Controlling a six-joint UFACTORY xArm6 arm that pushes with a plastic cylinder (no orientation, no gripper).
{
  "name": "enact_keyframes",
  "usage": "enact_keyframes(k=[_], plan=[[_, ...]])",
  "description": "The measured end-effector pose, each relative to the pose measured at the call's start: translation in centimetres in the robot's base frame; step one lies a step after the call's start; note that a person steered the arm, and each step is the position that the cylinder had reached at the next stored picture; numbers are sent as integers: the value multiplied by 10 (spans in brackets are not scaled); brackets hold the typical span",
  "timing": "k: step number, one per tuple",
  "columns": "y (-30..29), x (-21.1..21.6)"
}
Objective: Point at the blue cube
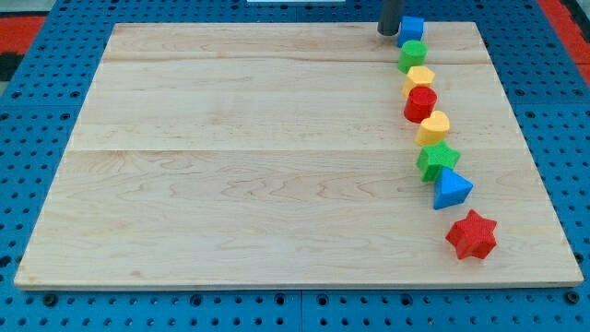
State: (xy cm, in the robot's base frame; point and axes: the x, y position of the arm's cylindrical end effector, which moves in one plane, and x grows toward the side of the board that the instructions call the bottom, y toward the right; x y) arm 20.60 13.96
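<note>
The blue cube point(411, 29) sits at the view's top right of the wooden board point(230, 157). My tip point(388, 33) rests on the board just to the left of the blue cube, almost touching it. Below the cube a line of blocks runs down the right side: a green block point(412, 54), a yellow block point(418, 79), a red cylinder point(420, 104), a yellow block point(433, 126), a green star point(437, 160), a blue triangular block point(451, 189) and a red star point(472, 235).
The board lies on a blue perforated table point(37, 111). A red patch point(562, 18) shows at the view's top right corner.
</note>
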Motion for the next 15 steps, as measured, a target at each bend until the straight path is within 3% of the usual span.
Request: enact_keyframes(k=[4,5,7,10,12,14,15], plan=[[-38,-12],[-55,35],[-53,206],[-34,410],[-2,412],[116,412],[119,383]])
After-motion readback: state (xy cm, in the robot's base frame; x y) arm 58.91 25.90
